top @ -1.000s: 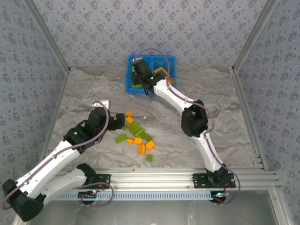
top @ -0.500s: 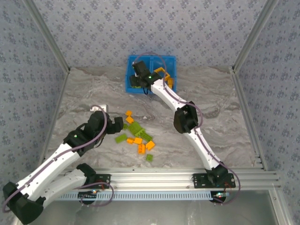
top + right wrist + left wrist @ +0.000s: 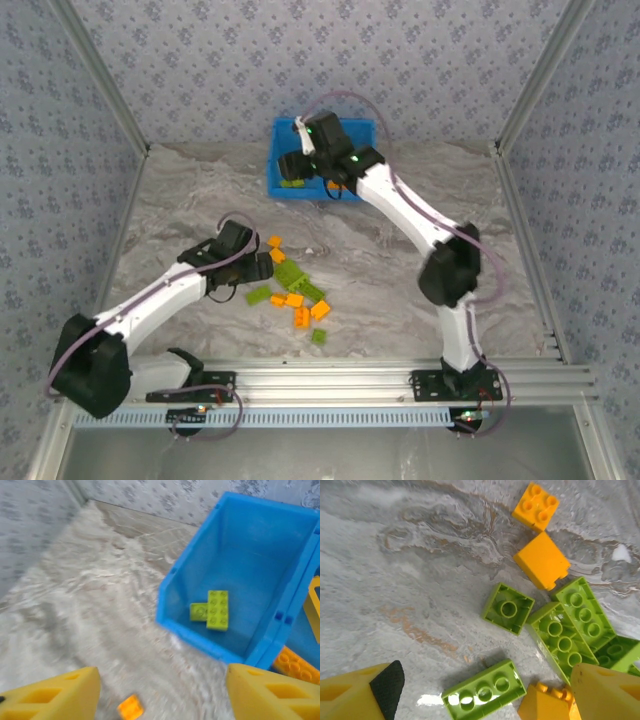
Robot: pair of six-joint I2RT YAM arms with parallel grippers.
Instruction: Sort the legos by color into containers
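Here, orange and lime green legos (image 3: 540, 625) are lying scattered, the green ones hollow side up, under the left gripper (image 3: 492, 692), whose empty fingers are standing apart around a long green brick (image 3: 484, 690). The right gripper (image 3: 162, 695) is hanging open near the blue bin (image 3: 200, 640), with two green bricks (image 3: 214, 610) resting in its left compartment. A marbled grey table (image 3: 180, 200) and patterned walls (image 3: 300, 60) are framing everything.

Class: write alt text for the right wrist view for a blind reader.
Two green bricks lie touching in one compartment of a blue bin; orange pieces show in the next. Below, open yellow fingers frame a marbled table with one orange brick.
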